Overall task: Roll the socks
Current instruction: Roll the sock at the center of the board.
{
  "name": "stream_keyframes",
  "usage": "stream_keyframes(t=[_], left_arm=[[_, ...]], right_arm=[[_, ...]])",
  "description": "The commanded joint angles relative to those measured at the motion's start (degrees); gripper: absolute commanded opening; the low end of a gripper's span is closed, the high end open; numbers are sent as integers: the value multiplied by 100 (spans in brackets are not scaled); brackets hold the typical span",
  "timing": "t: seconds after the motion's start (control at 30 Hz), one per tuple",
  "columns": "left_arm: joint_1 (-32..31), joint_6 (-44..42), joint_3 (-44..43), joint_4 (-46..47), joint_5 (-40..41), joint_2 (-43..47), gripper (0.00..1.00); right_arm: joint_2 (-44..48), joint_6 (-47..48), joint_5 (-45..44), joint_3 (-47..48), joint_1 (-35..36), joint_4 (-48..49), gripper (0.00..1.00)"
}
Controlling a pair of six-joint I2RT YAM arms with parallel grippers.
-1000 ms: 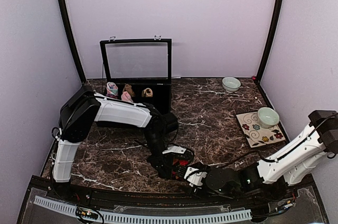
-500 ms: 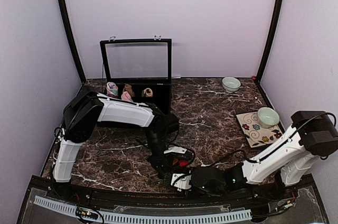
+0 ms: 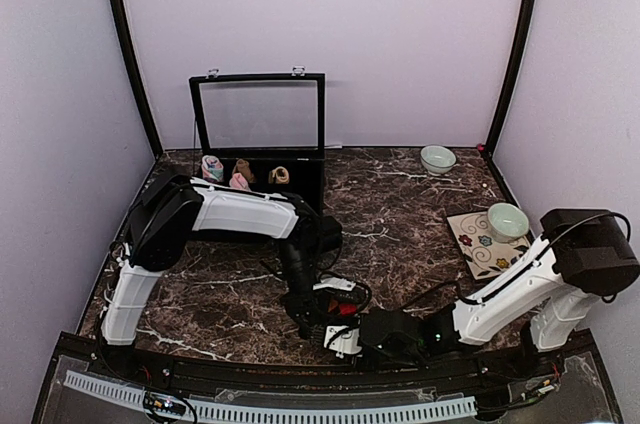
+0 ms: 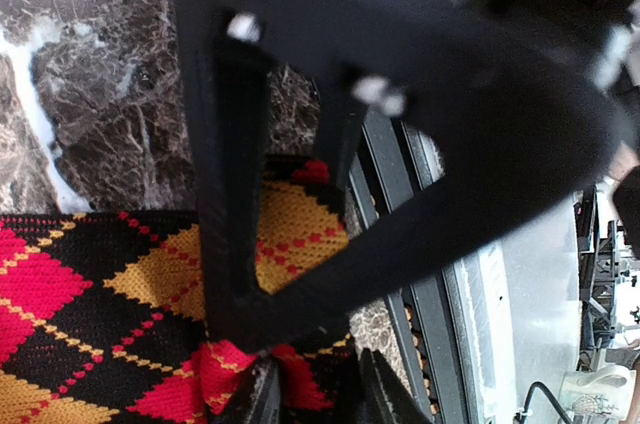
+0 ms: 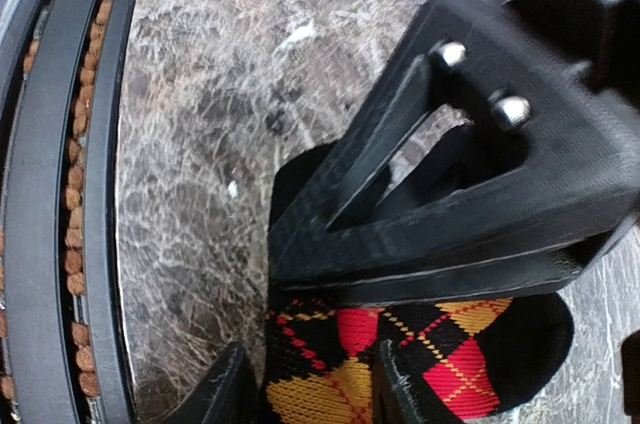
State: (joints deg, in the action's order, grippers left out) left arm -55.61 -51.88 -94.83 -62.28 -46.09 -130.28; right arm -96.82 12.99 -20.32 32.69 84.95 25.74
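Spotted the argyle sock (image 4: pixel 120 344) lying on the tabletop (image 3: pixel 420 204), right at the near edge, roughly mid-width. Black knit with red and gold diamonds, one end scrunched up. Had the left tool (image 4: pixel 315 399) pointing down from above, fingers nearly together, pinching a bunched red bit of that sock. Caught the right tool (image 5: pixel 318 389) reaching in low from the right side, fingers partway closed, the sock's rounded end filling the gap and touching both. Practically nose to nose, those two. Further out: a black case (image 3: pixel 300 189) at the far left with its lid (image 3: pixel 258 114) standing up and small sock rolls (image 3: pixel 212 168) inside, a pale bowl (image 3: pixel 437 158) near the far right corner, another bowl (image 3: pixel 507 220) sitting on a flowered tile (image 3: pixel 480 254) by the right edge.
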Motion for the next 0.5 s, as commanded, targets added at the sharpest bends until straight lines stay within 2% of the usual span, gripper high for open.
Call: stream_keyframes(t=[0.0, 0.2, 0.27, 0.37, 0.47], left_arm=[[5, -15, -5, -61, 535, -247, 28], [24, 111, -43, 85, 615, -263, 28], [37, 184, -75, 105, 666, -253, 28], [123, 355, -42, 216, 727, -95, 36], [261, 616, 263, 620, 1010, 401, 44]], right_arm=[[-211, -21, 72, 6, -45, 237, 36], [-338, -122, -107, 4, -63, 296, 25], [-330, -225, -42, 8, -94, 306, 17], [-321, -439, 116, -15, -132, 322, 4], [-306, -676, 222, -101, -135, 366, 0]])
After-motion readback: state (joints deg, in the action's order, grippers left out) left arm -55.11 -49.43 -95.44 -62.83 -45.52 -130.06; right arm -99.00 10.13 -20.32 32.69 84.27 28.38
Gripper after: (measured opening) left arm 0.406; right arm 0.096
